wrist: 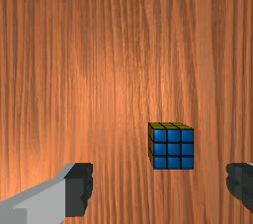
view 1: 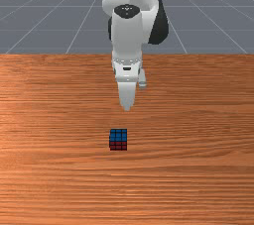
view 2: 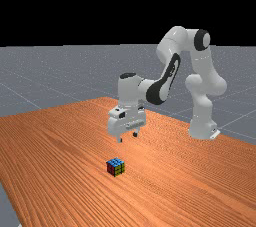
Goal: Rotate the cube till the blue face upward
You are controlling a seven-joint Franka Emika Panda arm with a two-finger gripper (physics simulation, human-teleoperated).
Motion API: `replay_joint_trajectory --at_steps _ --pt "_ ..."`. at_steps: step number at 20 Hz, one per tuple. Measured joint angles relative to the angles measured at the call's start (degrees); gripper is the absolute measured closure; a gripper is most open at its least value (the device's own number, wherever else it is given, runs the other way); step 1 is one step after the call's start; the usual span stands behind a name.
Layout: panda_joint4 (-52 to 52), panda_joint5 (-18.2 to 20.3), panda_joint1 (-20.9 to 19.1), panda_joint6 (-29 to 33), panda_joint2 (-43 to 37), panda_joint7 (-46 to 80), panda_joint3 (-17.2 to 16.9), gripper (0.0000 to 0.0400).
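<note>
One cube (view 1: 118, 140), blue face (wrist: 173, 149) up, on worktop (view 1: 49, 169), front view's near side and slightly left of spread, empty fingers (wrist: 79, 191); turning step apparently complete, calling next for leaving alone.

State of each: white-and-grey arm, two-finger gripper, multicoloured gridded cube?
White-and-grey robot arm: bent, reaching out over the orange-brown wood table.
Two-finger gripper: open, empty, raised above the tabletop.
Multicoloured gridded cube: flat on the table, blue face up, ungripped.
</note>
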Motion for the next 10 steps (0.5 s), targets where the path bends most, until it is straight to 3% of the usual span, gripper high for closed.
replay_joint_trajectory --at_steps 1,2,4,5,6,8,10 --pt "0.0 0.0 0.0 0.0 0.0 0.0 0.0 0.0151" --pt "0.0 0.15 0.14 -0.19 -0.04 1.05 -0.16 0.0092" --pt "0.02 0.31 0.25 -0.38 -0.12 2.07 -0.33 0.0034" --pt "-2.65 0.35 0.37 -1.15 -2.66 3.69 -0.77 0.0177" --pt "-3.88 0.38 0.38 -2.09 -4.68 5.44 -1.25 0.0265" --pt "-4.85 0.43 0.54 -3.16 -6.64 9.46 -2.05 0.035" --pt "-5.15 0.51 1.0 -3.76 -7.13 13.92 -2.62 0.0382"
